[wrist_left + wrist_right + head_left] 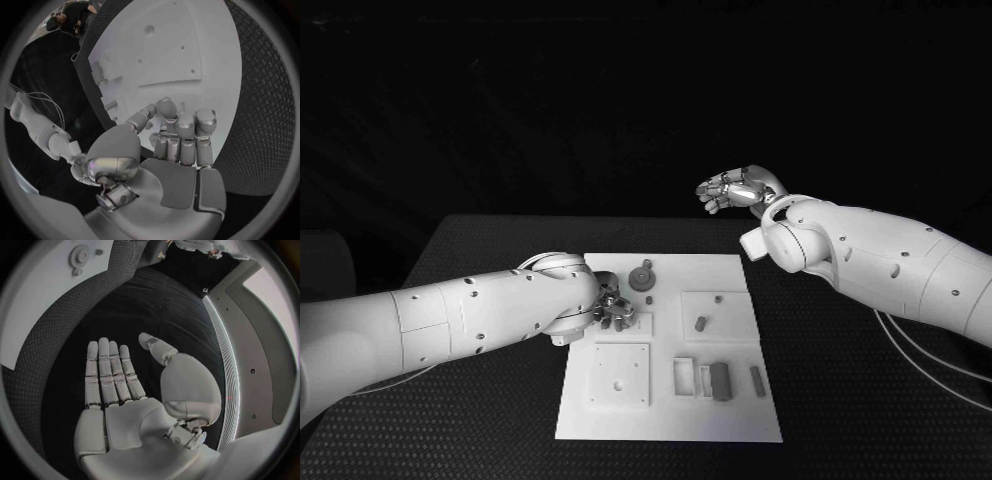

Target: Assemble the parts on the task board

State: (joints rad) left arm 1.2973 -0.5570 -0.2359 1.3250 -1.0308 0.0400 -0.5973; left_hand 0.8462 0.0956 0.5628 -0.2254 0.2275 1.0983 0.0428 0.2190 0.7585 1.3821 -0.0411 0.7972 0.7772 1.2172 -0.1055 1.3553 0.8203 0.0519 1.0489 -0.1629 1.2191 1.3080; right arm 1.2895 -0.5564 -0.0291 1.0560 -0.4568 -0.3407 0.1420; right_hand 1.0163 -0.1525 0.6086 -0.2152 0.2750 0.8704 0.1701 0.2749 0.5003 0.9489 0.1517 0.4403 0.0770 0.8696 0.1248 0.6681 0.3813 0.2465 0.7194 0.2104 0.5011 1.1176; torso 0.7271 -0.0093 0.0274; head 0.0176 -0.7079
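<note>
Left hand (pixel 609 312) low over white board (pixel 733 420), fingers curled; grasp impossible to tell. Right hand (pixel 737 188) raised far right, fingers released, holding nothing. Risk: nudging the round part (pixel 642 277) just beyond.

A black table (pixel 473 250) stands before a dark, unlit background.

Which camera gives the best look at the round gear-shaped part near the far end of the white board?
The head view: the round gear-shaped part lies unobstructed on the white task board. The right wrist view shows it small and bent near the rim. I cannot pick it out in the left wrist view.
</note>
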